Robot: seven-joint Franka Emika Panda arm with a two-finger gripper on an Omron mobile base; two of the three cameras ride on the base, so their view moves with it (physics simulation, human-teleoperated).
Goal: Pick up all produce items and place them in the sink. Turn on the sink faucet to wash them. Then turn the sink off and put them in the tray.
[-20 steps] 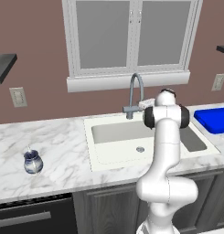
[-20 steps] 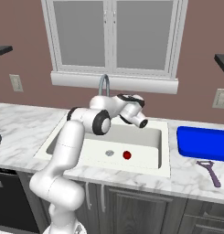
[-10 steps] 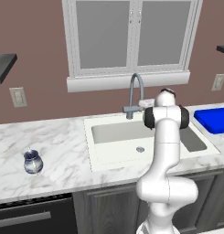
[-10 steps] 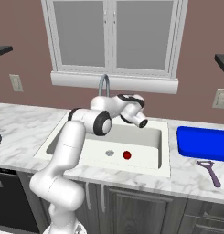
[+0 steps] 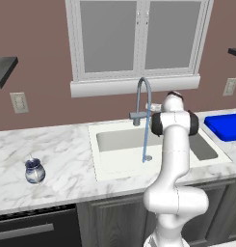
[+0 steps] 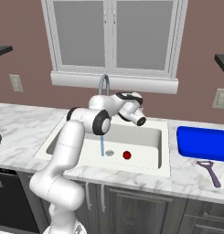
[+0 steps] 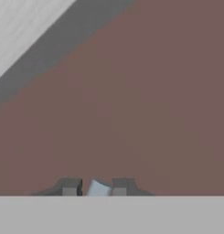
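Hand view shows the two dark fingers (image 7: 71, 187) low down, close together, with a small pale grey bit between them. It looks like the tap's little lever, but it is too blurry to be sure, so I cannot tell if the fingers are squeezing it. Behind them is the brown wall (image 7: 145, 100), and a white strip with a dark shadow runs slanted across the top left corner.

In the right base view the gripper (image 6: 140, 120) is mostly hidden behind the wrist and points back toward the wall, above the back of the sink (image 6: 145, 137). The white arm (image 6: 70, 141) bends up from the lower left and reaches over the basin.

The sink faucet (image 5: 143, 94) stands tall at the back of the sink, and its curved spout points down into the basin. A thin blue stream of water (image 5: 145, 140) falls straight down from it to the drain (image 6: 109, 153). The water is on.

The red fruit (image 6: 127, 155) sits on the floor of the sink, just beside the drain, to its right. It is round, so it does not point any way.

The blue tray (image 6: 202, 144) lies flat on the marble bench (image 6: 22, 123), to the right of the sink, with its long side going left to right. A purple peeler (image 6: 209, 171) lies in front of the tray. Far to the left of the sink a small blue-and-white jar (image 5: 34, 171) stands upright on the bench.
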